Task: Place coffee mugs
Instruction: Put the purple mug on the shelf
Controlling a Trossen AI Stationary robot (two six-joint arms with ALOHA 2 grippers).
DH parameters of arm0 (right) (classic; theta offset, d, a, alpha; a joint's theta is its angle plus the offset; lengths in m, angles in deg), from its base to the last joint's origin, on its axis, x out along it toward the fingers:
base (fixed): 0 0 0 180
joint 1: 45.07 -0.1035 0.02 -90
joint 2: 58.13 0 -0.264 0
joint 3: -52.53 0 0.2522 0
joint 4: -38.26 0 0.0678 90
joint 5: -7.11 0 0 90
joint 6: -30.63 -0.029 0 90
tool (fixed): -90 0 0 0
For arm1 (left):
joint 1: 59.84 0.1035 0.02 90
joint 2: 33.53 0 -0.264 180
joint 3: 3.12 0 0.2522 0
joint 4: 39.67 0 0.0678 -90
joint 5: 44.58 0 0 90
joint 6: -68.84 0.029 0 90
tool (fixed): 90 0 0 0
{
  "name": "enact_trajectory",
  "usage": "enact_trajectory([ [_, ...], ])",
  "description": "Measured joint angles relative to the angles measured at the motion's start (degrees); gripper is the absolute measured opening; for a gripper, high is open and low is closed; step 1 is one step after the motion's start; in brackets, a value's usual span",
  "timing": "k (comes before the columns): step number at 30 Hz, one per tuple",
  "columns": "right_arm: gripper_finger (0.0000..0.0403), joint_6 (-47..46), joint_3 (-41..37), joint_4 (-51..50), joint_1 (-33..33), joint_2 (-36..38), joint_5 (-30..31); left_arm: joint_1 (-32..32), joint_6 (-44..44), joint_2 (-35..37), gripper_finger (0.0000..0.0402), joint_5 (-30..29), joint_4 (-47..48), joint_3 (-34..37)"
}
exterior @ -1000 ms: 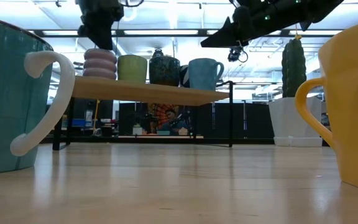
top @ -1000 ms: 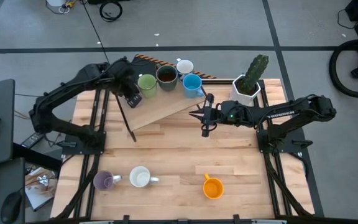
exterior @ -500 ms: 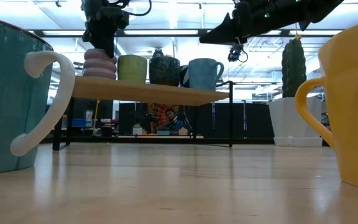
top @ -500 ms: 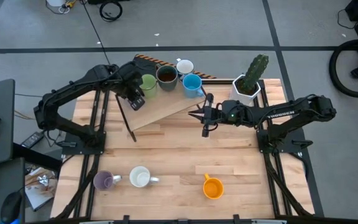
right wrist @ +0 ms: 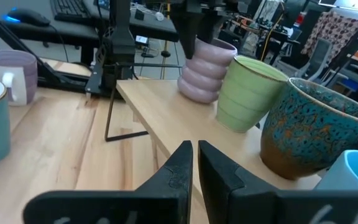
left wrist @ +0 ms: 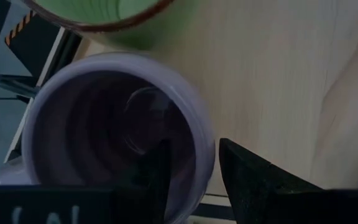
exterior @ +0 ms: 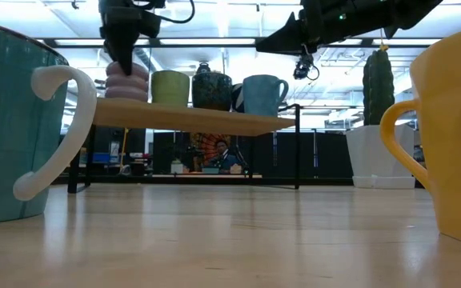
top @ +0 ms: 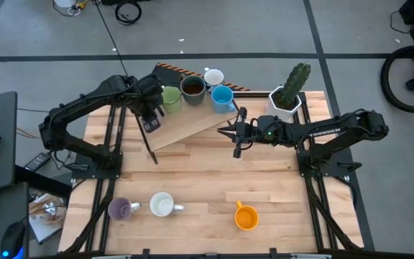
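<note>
Purple mug (left wrist: 114,134) is set on the raised shelf (top: 192,124) just beside the green mug (right wrist: 248,93), at the left end of the row w/ brown mug (top: 192,87) & blue mug (top: 222,96). Left gripper (left wrist: 191,171) is part-open, one finger inside the rim & one outside, wall pinched btwn them, prob. so the mug is kept upright while seated. Right gripper (right wrist: 194,163) is shut, nothing held, parked above the table near the shelf. Orange mug (top: 246,216), teal mug (top: 162,206) & 2nd purple mug (top: 118,209) are left on the table front, judged not yet placed.
</note>
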Motion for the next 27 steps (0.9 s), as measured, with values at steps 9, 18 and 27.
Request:
enact_trajectory([
  [9, 0.0030, -0.15, 0.00, -0.01, 0.00, 0.00, 0.00, 0.00, 6.84, 0.00, 0.0141, 0.03, 1.59, 0.00],
  [18, 0.0030, -0.82, 0.00, -0.01, 0.00, 0.00, 0.00, 0.00, 16.32, 0.02, 0.0141, 0.03, 1.59, 0.00],
  [27, 0.0030, -0.81, 0.01, -0.01, 0.00, 0.00, 0.00, 0.00, 25.61, 0.02, 0.0141, 0.01, 1.73, 0.00],
])
